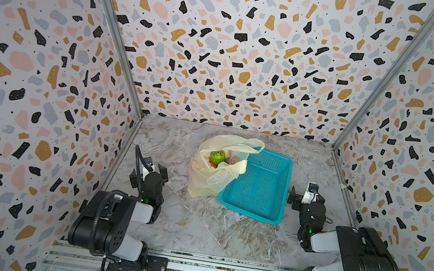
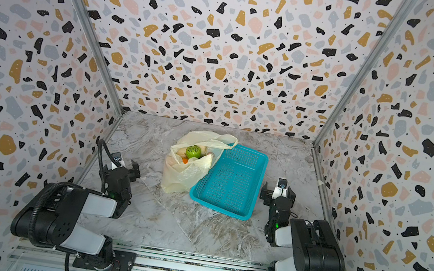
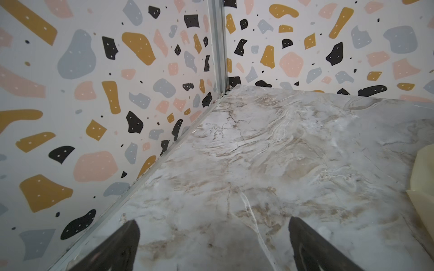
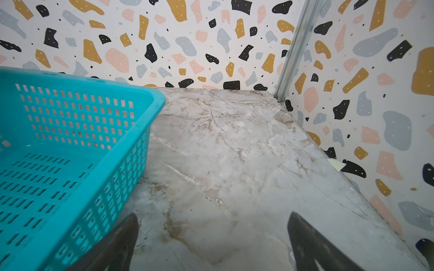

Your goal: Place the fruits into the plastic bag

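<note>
The pale-yellow plastic bag (image 1: 202,181) (image 2: 176,177) stands open at mid-table, leaning on the teal basket's left side. Fruits show in its mouth: a green kiwi-like one (image 1: 217,157) (image 2: 193,151), an orange one (image 1: 213,165) below it and a cream-white lump (image 1: 226,153) behind. Any others are hidden by the bag. My left gripper (image 1: 155,170) (image 3: 212,220) is open over bare table to the left of the bag, whose edge (image 3: 422,178) shows in the left wrist view. My right gripper (image 1: 306,199) (image 4: 213,214) is open and empty beside the basket's right wall.
The teal mesh basket (image 1: 260,187) (image 2: 232,180) (image 4: 131,89) holds nothing and lies between the bag and my right arm. Patterned walls close in the marble table (image 1: 195,227) on three sides. Bare surface lies in front of the bag and basket.
</note>
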`<action>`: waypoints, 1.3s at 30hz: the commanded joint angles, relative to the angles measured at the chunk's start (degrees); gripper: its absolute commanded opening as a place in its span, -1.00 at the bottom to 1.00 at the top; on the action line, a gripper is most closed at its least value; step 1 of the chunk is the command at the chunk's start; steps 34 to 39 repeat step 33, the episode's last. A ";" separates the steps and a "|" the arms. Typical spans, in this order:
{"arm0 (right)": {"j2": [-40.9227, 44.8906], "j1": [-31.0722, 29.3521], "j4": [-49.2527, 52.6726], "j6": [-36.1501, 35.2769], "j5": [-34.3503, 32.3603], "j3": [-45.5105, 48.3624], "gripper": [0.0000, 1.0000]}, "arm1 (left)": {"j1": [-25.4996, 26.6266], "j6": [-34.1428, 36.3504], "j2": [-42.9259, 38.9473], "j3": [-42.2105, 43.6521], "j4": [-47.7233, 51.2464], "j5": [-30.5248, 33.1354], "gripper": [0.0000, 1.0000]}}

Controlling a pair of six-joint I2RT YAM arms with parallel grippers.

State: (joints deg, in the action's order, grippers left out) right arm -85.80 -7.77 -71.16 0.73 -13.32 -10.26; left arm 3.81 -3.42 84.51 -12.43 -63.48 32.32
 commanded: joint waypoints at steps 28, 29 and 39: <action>-0.25 3.64 0.56 0.06 7.30 -2.39 0.98 | -0.91 2.28 0.20 -0.14 -6.48 -3.75 0.99; -0.02 3.81 0.51 0.06 7.42 -2.20 0.98 | -0.91 2.28 0.22 -0.18 -6.40 -3.75 0.99; 0.65 4.81 -1.28 0.46 9.95 -0.90 0.98 | -1.00 2.28 0.24 -0.32 -6.22 -3.92 1.00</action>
